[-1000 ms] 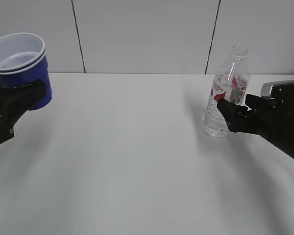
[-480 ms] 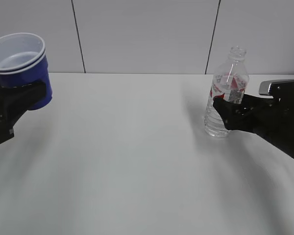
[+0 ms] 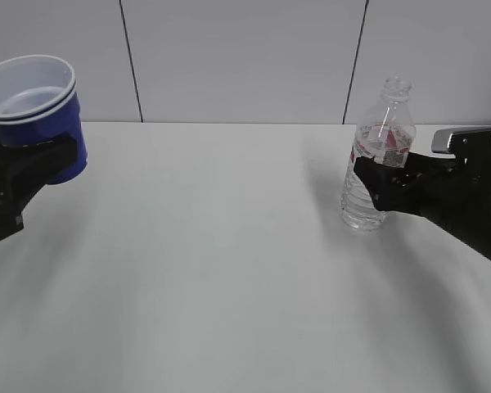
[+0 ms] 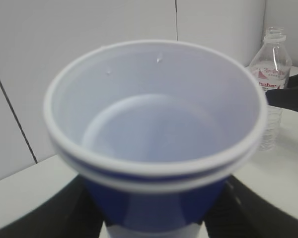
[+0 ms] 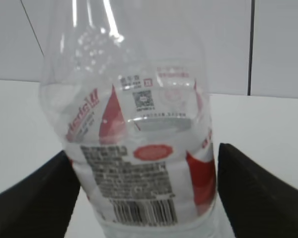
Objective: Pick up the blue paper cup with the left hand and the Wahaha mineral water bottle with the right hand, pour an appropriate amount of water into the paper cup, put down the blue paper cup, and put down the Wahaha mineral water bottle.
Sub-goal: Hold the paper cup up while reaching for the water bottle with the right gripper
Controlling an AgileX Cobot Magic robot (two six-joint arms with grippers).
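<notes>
The blue paper cup (image 3: 34,102) hangs above the table at the far left, upright, its white inside empty. My left gripper (image 3: 39,157) is shut on its blue wall, and the left wrist view shows the cup (image 4: 154,124) filling the frame with the black left gripper (image 4: 154,210) at both sides. The Wahaha mineral water bottle (image 3: 386,123) stands uncapped on the table at the right. My right gripper (image 3: 375,190) is open and straddles the bottle's lower body. In the right wrist view the bottle (image 5: 139,148) sits between the right gripper (image 5: 146,198) jaws, with a thin gap at the right finger.
The white table (image 3: 229,262) stretches between the two arms. A panelled grey wall (image 3: 237,57) rises behind its far edge. From the left wrist camera the bottle (image 4: 272,74) shows at the far right.
My right gripper has slid left so its fingers now reach round the bottle. The left gripper and the cup have not moved.
</notes>
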